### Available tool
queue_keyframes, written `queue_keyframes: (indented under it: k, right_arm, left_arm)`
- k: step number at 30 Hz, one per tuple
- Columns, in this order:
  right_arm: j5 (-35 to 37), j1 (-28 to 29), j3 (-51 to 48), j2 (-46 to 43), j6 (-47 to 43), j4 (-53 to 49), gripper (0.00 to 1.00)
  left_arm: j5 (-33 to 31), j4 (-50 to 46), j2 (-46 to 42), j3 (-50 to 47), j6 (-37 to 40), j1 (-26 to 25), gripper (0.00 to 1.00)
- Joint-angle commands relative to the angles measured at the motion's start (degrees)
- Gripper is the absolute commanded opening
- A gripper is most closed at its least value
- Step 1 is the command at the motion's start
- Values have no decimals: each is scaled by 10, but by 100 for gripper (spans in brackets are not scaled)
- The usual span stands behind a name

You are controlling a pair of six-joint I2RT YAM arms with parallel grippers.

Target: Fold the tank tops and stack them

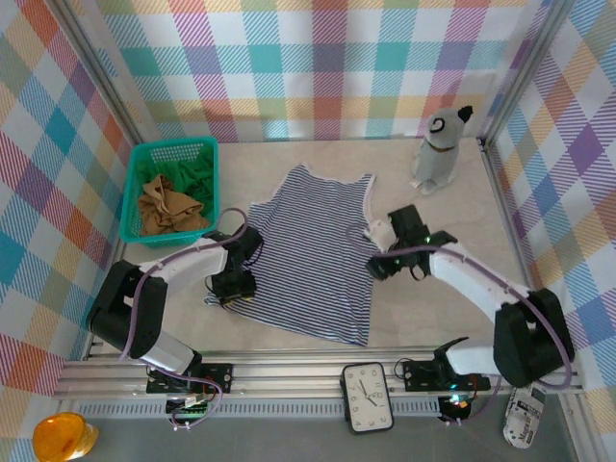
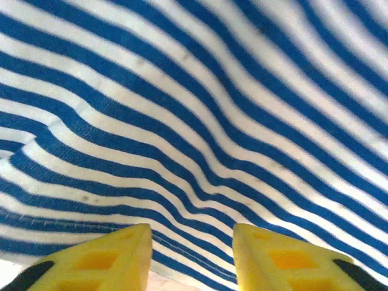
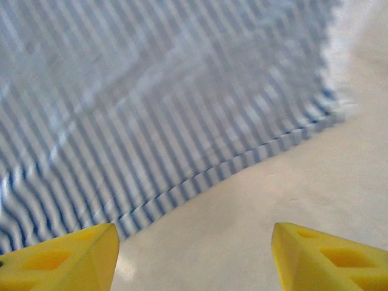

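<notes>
- Yellow fingers [image 2: 115, 257] of your left gripper [image 2: 193, 248] stand partly apart and pinch nothing. The stitched edge of the striped top [image 2: 200, 121] crosses the gap between them.
- Your right gripper [image 3: 194, 248] has its jaws spread wider and is also empty. It sits over bare table [image 3: 273, 182], with the top's edge just beyond the tips.
- From above, you see the striped top spread flat mid-table, straps toward the far wall. Your left gripper is at its left edge and your right gripper at its right edge, below the armhole.
- Crumpled together, the tan top [image 1: 168, 210] and green top [image 1: 195, 173] lie in the teal basket [image 1: 131, 197] at the far left, apart from the striped top.
- At the far right stands a grey-and-white dog figure [image 1: 438, 149]. A clock [image 1: 366, 397] lies at the near rail between the arm bases.
</notes>
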Motion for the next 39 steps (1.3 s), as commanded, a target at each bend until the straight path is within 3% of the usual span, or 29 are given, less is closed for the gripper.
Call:
queue_keyframes:
  k: [1, 7, 17, 22, 27, 35, 39]
  right_arm:
    - [-19, -36, 72, 80, 188, 7, 65]
    - [5, -61, 139, 194, 259, 28, 60]
    - [28, -74, 239, 315, 234, -26, 50]
    - [-12, -76, 280, 364, 200, -78, 46]
    - [2, -78, 271, 361, 165, -89, 41]
    - [-13, -85, 253, 355, 156, -81, 27]
    - [-7, -91, 253, 347, 157, -77, 21]
  left_arm:
    - [1, -27, -34, 61, 1, -46, 46]
    - [6, 17, 18, 155, -27, -178, 52]
    - [23, 101, 196, 296, -48, -351, 53]
    - [38, 115, 255, 348, -41, -394, 52]
    - [43, 69, 302, 388, -33, -422, 49]
    - [46, 38, 329, 379, -30, -441, 41]
    - [48, 30, 334, 375, -29, -447, 30]
